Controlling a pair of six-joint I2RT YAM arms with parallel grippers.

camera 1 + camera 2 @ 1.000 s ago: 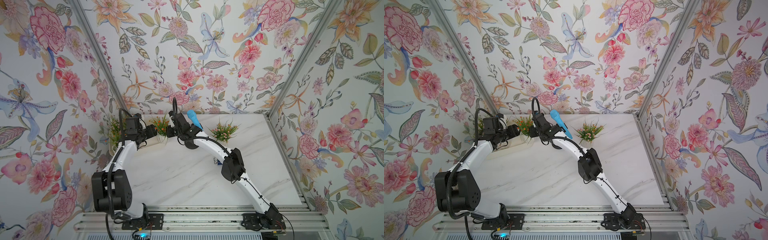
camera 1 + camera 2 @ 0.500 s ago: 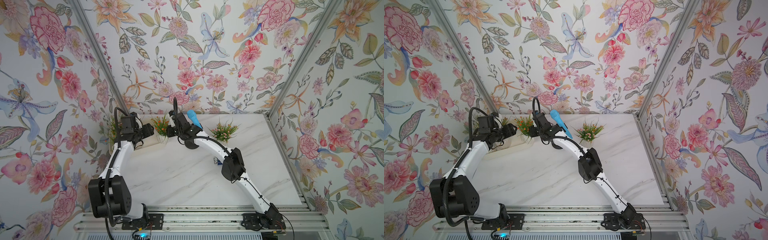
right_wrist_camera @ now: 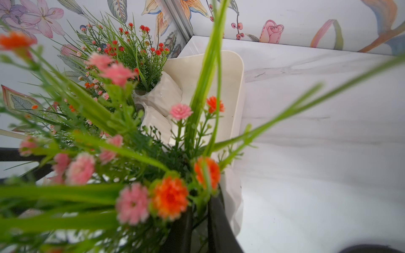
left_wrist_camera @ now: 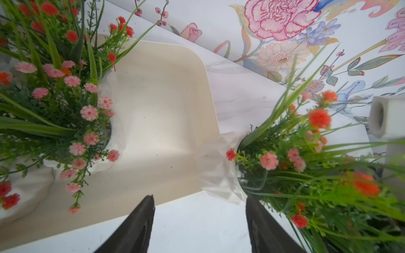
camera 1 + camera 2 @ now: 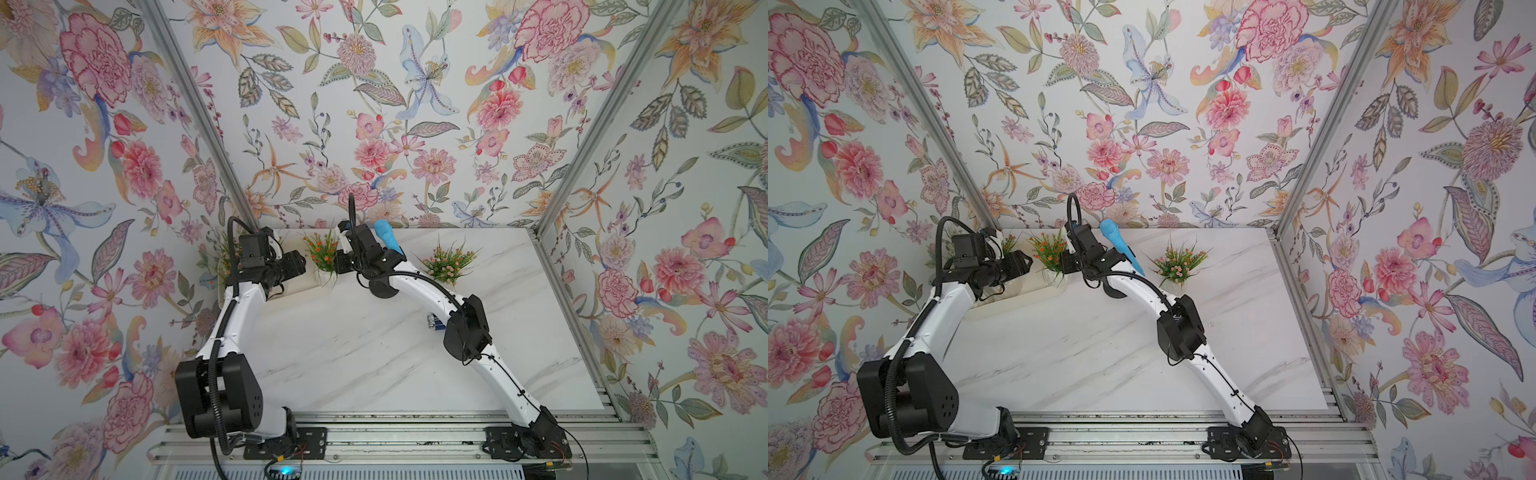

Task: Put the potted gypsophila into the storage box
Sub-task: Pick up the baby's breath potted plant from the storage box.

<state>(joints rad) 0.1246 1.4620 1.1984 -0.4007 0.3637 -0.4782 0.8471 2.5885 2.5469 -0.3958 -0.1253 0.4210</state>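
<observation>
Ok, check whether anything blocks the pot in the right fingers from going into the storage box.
Nothing visible does. The held potted gypsophila is at the end wall of the storage box, and the floor just inside is bare; the pots already placed stand farther in.

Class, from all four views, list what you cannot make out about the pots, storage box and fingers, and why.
Number of potted gypsophila in the storage box: the left arm covers it in both top views; the left wrist view's edge cuts the plants off.
Tips of the right fingers on the held pot: blurred blossoms hide them in the right wrist view.
The small blue object: too small, half under the right arm.
</observation>
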